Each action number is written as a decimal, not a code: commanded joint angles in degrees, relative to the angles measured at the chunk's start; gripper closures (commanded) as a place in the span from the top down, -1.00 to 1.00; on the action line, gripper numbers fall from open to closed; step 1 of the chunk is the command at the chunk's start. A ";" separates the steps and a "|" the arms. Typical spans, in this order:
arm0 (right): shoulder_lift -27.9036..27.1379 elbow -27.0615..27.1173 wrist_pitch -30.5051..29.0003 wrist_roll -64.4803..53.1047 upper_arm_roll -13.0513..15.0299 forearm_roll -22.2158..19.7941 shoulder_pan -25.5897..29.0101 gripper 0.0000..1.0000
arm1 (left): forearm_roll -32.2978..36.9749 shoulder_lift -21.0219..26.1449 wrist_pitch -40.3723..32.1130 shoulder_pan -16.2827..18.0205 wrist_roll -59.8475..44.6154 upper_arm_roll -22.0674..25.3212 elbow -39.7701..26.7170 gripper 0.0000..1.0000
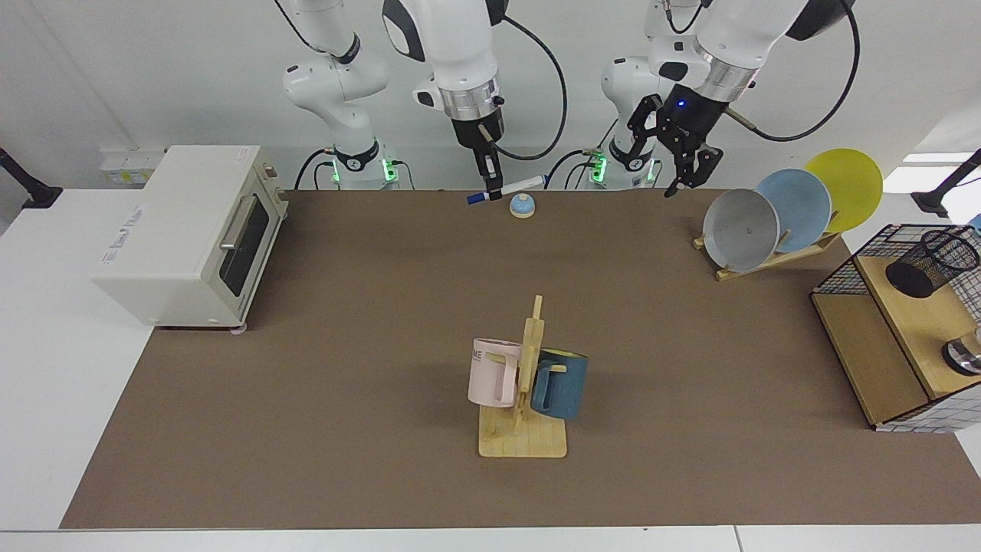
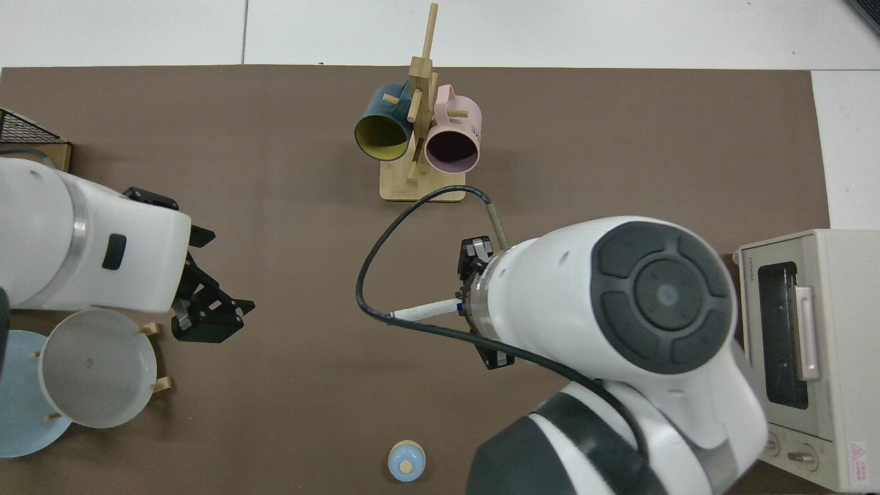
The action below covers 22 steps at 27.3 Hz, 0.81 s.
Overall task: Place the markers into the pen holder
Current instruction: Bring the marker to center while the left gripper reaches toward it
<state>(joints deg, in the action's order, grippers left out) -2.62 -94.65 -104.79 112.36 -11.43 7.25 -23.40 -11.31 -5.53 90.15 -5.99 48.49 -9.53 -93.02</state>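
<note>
The marker (image 1: 510,188), white with a blue cap, hangs nearly level above the mat's far edge, just left of the small blue bell. My right gripper (image 1: 494,184) is shut on it, pointing down. In the top view the marker (image 2: 423,311) sticks out from under the right arm, which hides most of the right gripper (image 2: 462,308). My left gripper (image 1: 672,165) is open and holds nothing, in the air left of the plate rack; the top view shows the left gripper (image 2: 218,283) there too. The black mesh pen holder (image 1: 931,261) stands on a wooden board in the wire basket at far right.
A white toaster oven (image 1: 184,230) sits at the left. A mug tree (image 1: 525,383) with a pink and a blue mug stands mid-table. The blue bell (image 1: 522,205) and a plate rack (image 1: 774,215) are at the far edge. The wire basket (image 1: 881,337) holds a shiny metal object (image 1: 964,354).
</note>
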 commanded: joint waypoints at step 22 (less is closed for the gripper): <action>-1.95 1.92 -2.53 1.73 0.26 -1.97 -2.96 -1.00 | -4.68 -1.06 17.34 -13.43 4.07 -0.49 -11.49 0.89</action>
<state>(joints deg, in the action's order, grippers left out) -3.78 -94.08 -106.56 113.13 -11.38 6.39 -25.80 -15.00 -7.05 103.81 -16.09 52.62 -10.86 -102.28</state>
